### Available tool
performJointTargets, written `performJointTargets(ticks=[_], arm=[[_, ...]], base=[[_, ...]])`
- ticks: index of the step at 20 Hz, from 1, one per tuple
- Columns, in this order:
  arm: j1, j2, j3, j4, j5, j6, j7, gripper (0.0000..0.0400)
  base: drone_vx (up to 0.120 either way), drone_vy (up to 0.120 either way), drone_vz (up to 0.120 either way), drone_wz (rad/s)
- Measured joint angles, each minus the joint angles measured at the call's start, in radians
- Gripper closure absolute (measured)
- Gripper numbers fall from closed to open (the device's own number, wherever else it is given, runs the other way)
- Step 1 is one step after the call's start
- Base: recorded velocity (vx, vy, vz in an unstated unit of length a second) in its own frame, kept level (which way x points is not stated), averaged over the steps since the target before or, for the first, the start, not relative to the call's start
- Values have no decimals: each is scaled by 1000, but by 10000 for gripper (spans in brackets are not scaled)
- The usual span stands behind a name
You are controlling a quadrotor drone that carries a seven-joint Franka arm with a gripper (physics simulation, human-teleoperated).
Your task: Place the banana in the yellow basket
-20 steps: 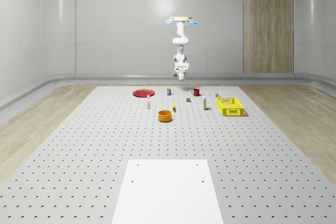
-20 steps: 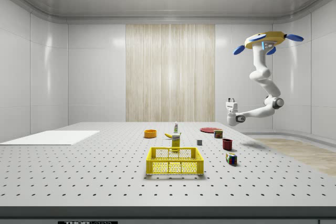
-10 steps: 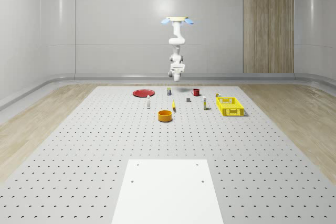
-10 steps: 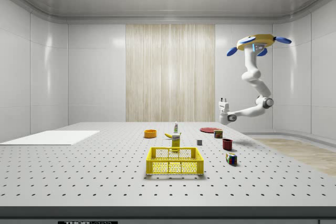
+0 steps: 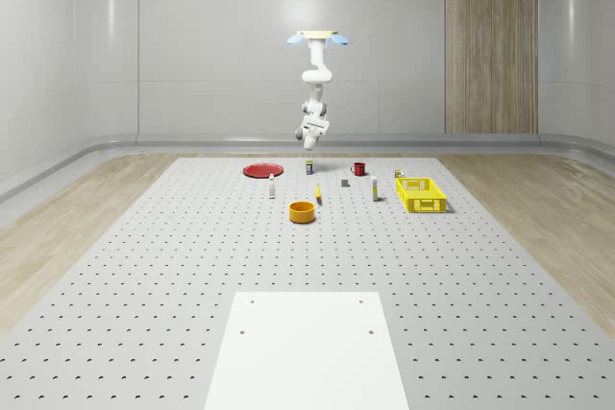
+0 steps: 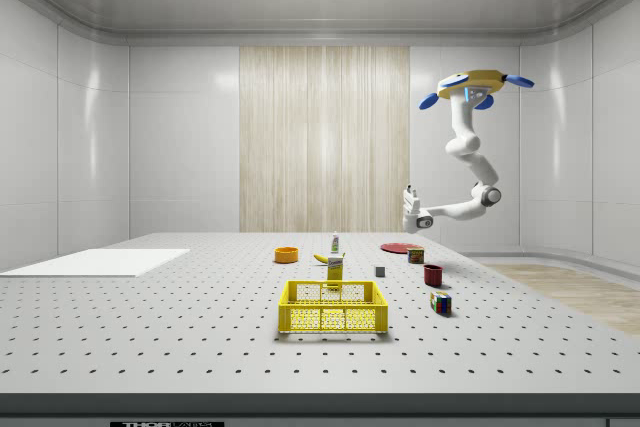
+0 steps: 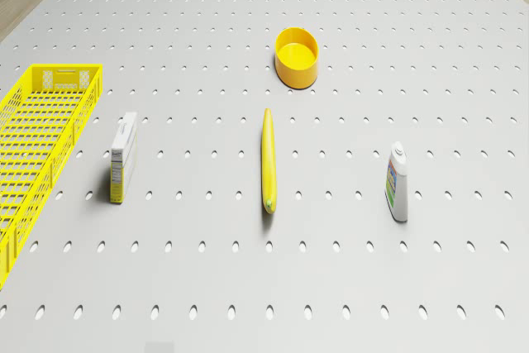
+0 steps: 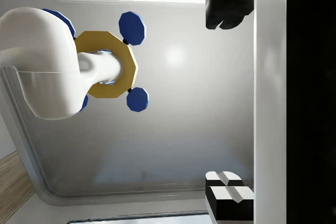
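The banana (image 7: 268, 161) lies flat on the perforated table, between a yellow bowl and the far objects; it is also in the whole-scene view (image 5: 318, 195) and the side view (image 6: 320, 258). The yellow basket (image 5: 420, 194) (image 6: 333, 307) (image 7: 33, 146) stands apart from it, toward the whole-scene view's right. The drone (image 5: 314, 37) (image 6: 472, 85) hovers high above the far end of the table. Its arm bends down and forward, and my gripper (image 5: 308, 132) (image 6: 408, 195) hangs in the air well above the objects, pointing upward. In the wrist view my gripper (image 8: 226, 98) is open and holds nothing.
A yellow bowl (image 7: 297, 57) (image 5: 303, 211), a white bottle (image 7: 397, 181) and a small carton (image 7: 123, 157) stand around the banana. A red plate (image 5: 261, 170) and a red mug (image 5: 358, 168) sit at the far end. A white mat (image 5: 307, 348) covers the near end.
Drone and arm have drifted toward the whole-scene view's left and the side view's left. The gripper has travelled with them. The objects on the table have not moved.
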Motion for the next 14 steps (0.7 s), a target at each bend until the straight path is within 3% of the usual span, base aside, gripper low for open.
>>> performJointTargets(ticks=[6, 10, 14], arm=[[-90, -30, 262, -126, -386, 19, 64, 0], [-205, -79, 516, -348, -810, 31, 171, 0], [-388, -137, 739, -595, -1244, -10, 341, 0]], base=[[120, -120, 0, 0], [120, -10, 0, 0], [120, 0, -120, 0]])
